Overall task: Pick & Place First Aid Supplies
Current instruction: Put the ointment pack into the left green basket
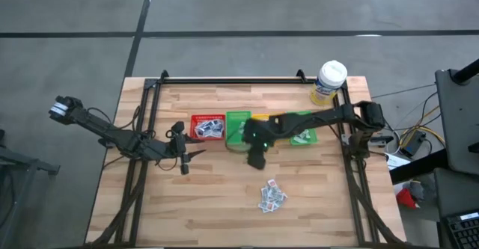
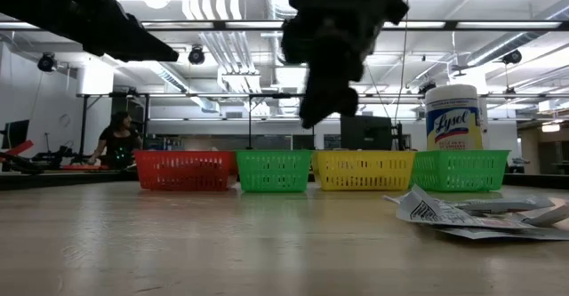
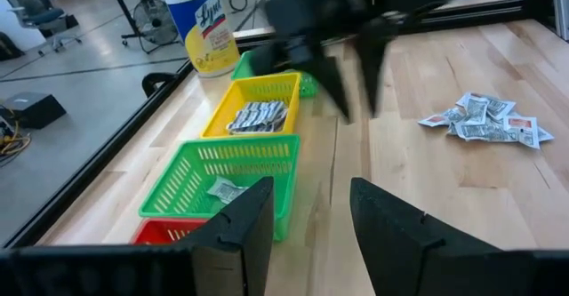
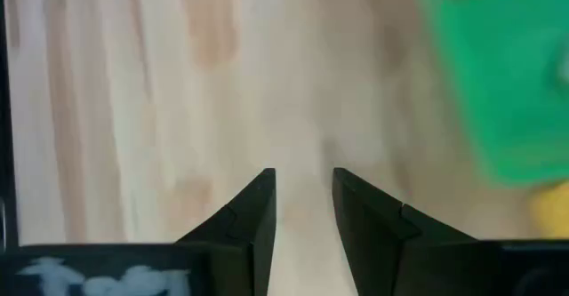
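Observation:
A loose pile of small white printed packets (image 1: 271, 197) (image 3: 484, 123) lies flat on the wooden table, nearer the front edge. More packets lie in the red bin (image 1: 208, 127), the yellow bin (image 3: 258, 114) and both green bins (image 3: 227, 182) (image 1: 302, 133). My right gripper (image 1: 257, 158) (image 4: 302, 189) hangs open and empty over bare wood just in front of the bin row, behind the pile. My left gripper (image 1: 184, 158) (image 3: 311, 198) waits open and empty at the left, in front of the red bin.
The four bins stand in a row across the table's middle. A white-capped bottle with a yellow label (image 1: 330, 82) stands at the back right. A black frame rail (image 1: 232, 79) runs along the far edge. A person (image 2: 116, 136) sits far off in the room.

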### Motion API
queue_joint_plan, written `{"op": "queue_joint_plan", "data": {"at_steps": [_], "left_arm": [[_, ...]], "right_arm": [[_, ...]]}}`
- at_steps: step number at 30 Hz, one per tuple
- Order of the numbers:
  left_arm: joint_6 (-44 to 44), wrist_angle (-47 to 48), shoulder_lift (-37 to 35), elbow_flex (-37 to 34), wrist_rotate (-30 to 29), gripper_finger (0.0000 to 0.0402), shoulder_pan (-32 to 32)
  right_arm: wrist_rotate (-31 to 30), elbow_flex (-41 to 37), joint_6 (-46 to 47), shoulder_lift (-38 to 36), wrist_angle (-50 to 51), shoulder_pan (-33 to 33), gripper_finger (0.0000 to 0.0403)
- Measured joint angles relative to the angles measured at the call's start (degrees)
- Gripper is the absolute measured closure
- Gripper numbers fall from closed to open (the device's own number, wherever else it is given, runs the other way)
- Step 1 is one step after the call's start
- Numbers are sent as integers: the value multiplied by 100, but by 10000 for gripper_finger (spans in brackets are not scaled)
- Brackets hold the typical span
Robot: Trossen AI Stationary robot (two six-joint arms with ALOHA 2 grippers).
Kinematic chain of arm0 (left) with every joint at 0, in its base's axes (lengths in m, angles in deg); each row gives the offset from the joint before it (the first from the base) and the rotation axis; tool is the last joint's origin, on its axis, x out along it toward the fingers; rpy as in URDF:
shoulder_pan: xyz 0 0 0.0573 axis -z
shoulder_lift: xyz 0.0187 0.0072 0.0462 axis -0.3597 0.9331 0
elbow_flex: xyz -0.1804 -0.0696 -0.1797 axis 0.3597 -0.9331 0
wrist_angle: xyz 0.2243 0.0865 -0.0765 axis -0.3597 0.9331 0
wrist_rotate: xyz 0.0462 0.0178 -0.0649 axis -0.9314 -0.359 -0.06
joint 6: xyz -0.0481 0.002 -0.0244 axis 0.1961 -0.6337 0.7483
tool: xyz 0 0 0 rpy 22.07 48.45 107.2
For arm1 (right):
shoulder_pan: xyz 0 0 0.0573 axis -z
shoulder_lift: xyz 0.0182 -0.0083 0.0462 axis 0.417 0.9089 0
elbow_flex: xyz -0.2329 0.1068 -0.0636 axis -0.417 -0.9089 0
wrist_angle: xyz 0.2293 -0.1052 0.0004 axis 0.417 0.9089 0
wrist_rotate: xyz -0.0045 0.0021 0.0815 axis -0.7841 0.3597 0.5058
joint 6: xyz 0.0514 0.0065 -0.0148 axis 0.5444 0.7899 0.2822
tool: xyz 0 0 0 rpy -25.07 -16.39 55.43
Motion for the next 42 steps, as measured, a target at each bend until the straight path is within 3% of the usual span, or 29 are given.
{"op": "queue_joint_plan", "data": {"at_steps": [12,19,24,33,42], "left_arm": [[2,-1,0,0,0,251,0],[1,0,0,-4,0,251,0],[3,-2,0,-7,0,251,0],[-15,0,0,-7,0,251,-2],[-103,-2,0,-9,-4,251,0]], "right_arm": [[-185,0,398,-2,942,-1379,315],[-551,-2,1217,-2,1738,-1717,320],[-664,-4,1312,-2,1766,-1732,303],[-960,-213,67,15,1737,-1744,269],[-960,-770,-1135,18,1180,-1743,271]]}}
